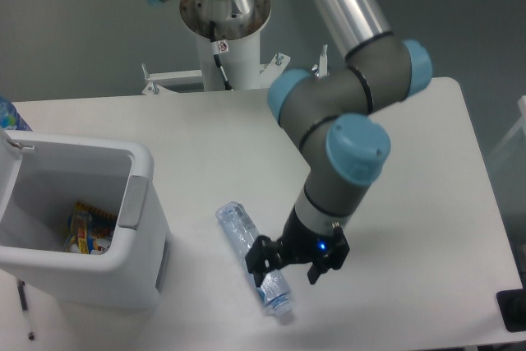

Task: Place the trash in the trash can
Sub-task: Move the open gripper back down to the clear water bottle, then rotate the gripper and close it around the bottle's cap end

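One bottle lies flat on the white desk, its length running diagonally from upper left to lower right, with the narrower capped end nearest the front edge. It is the slim, bluish clear plastic piece of trash, and it rests just to the right of the trash can, apart from it and not touching.

The gripper is over the bottle's lower half, its two dark fingers spread apart, one over the bottle and the other out to the right. Nothing is clamped: the bottle appears to rest with its full weight on the desk. The fingers seem to be set across the bottle's width rather than along it, which makes sense for a long round body, since squeezing the narrow dimension gives the firmest hold and keeps it from rolling away. Whether the left finger already touches the plastic is hard to tell.

The trash can stands open at the left, a white boxy bin with a grey handle panel on its near side, and some colourful wrappers lie at its bottom. Its open mouth faces upward, so a lifted bottle could be carried leftward and dropped in. The smaller cup-like piece is not visible.

By my judgement the grasp is not yet made.
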